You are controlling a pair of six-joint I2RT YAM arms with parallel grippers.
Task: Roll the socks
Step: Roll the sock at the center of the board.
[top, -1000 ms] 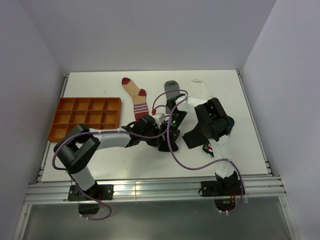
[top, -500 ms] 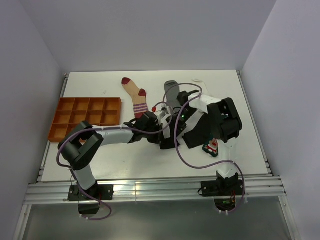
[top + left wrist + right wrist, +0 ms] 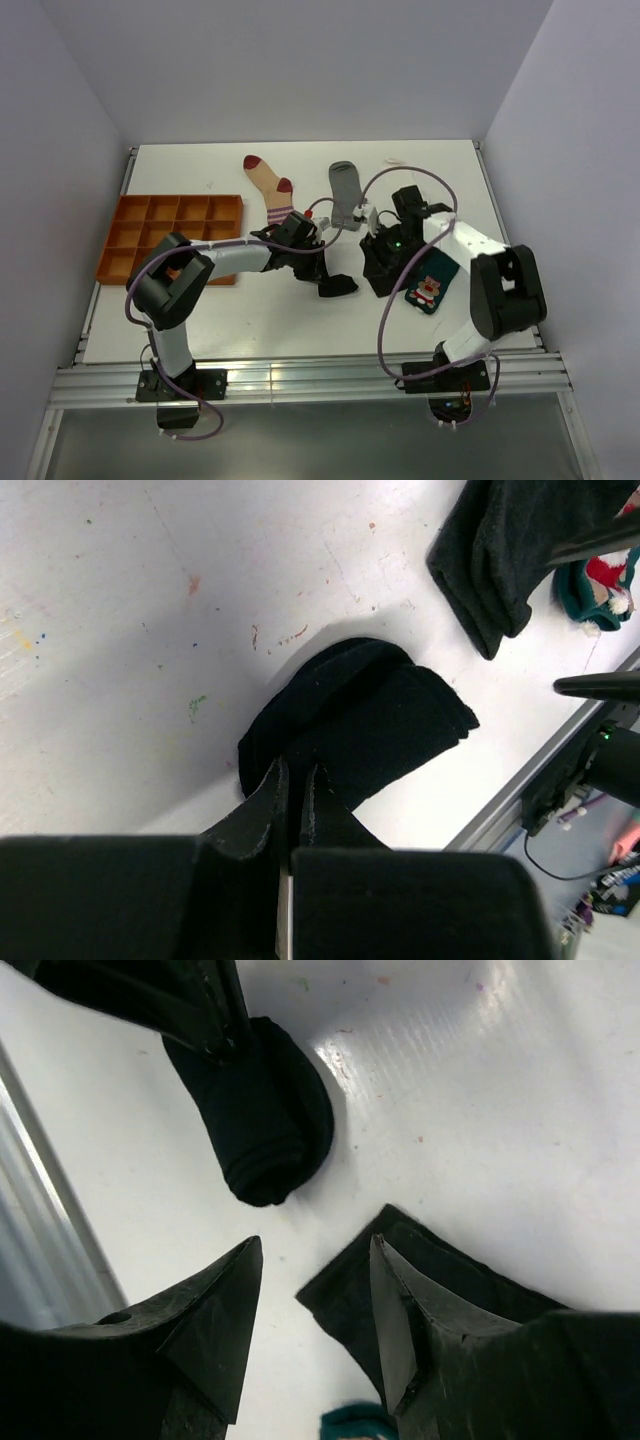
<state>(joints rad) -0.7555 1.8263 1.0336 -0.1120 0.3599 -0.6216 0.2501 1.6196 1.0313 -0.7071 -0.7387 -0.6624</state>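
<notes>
A: Overhead view, contents?
B: Rolled black sock (image 3: pixel 340 286), centre of the white table (image 3: pixel 250 330), touching the tip of the left gripper (image 3: pixel 322 272). Flat black sock (image 3: pixel 386 289) just to its right, beneath the right gripper (image 3: pixel 376 262). Teal sock (image 3: pixel 430 285) further right. Striped sock (image 3: pixel 270 195) and grey sock (image 3: pixel 346 190) toward the far edge. Orange tray (image 3: pixel 170 235) at left.
A: Left wrist view?
B: Left gripper: fingers pressed together, tips on the rolled black sock's near end. Whether fabric is nipped between them cannot be told.
A: Right wrist view?
B: Right gripper: fingers spread wide, nothing between them. One finger is over the flat black sock's corner. Rolled black sock lies apart, beyond the tips.
</notes>
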